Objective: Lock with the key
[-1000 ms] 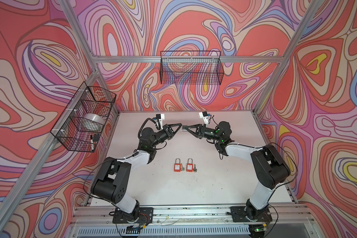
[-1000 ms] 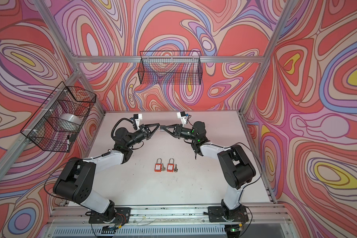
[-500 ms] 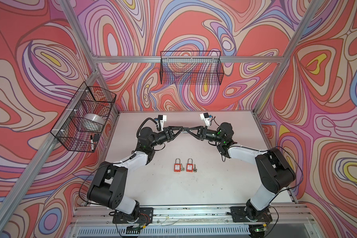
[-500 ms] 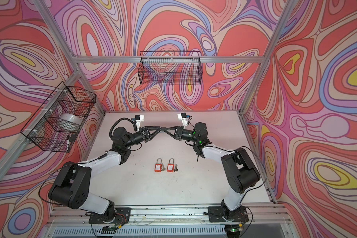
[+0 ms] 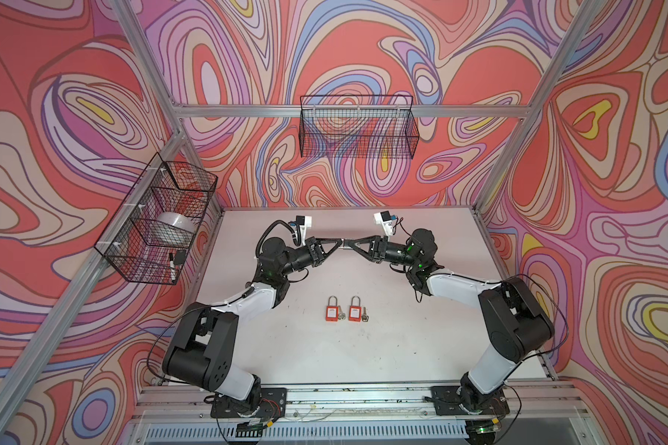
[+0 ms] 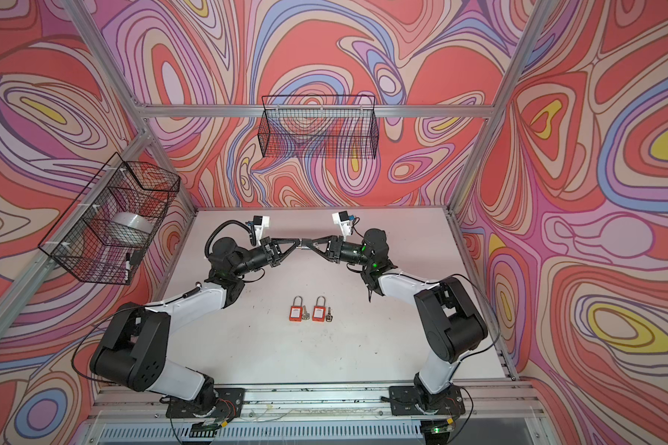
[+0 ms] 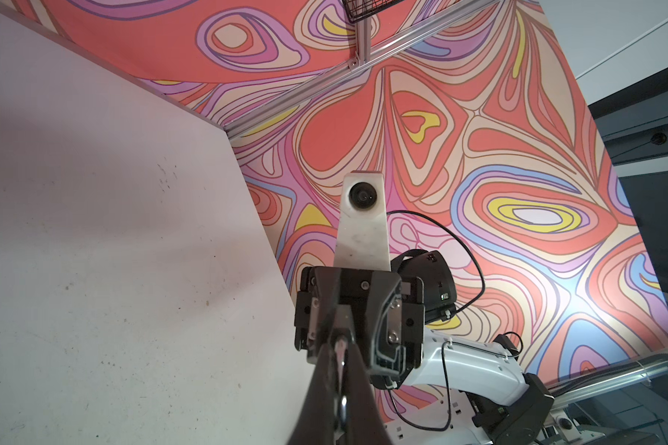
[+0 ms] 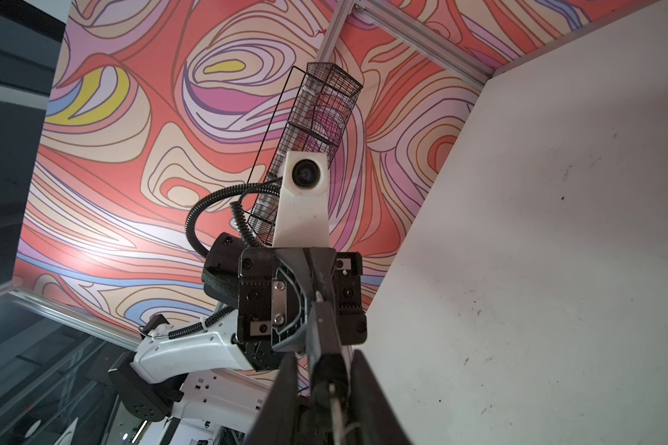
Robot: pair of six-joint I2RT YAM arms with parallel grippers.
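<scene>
**Meeting tip to tip in mid-air**

The left gripper (image 5: 339, 243) is pressed together on a small silvery piece (image 7: 340, 348), too small to name. The right gripper (image 5: 353, 243) faces it, fingers slightly spread around those tips. Nearer the front, well apart from both, lie the left padlock (image 5: 330, 313) with the left key (image 5: 341, 314) and the right padlock (image 5: 355, 313) with the right key (image 5: 364, 315). Bare table (image 5: 402, 346) lies all around them.

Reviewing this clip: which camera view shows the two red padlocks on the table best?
Both top views: the left red padlock with silver shackle and the right red padlock lie whole and unobstructed on the white table. Neither wrist view catches them; each looks past its own jaws at the patterned wall.
</scene>
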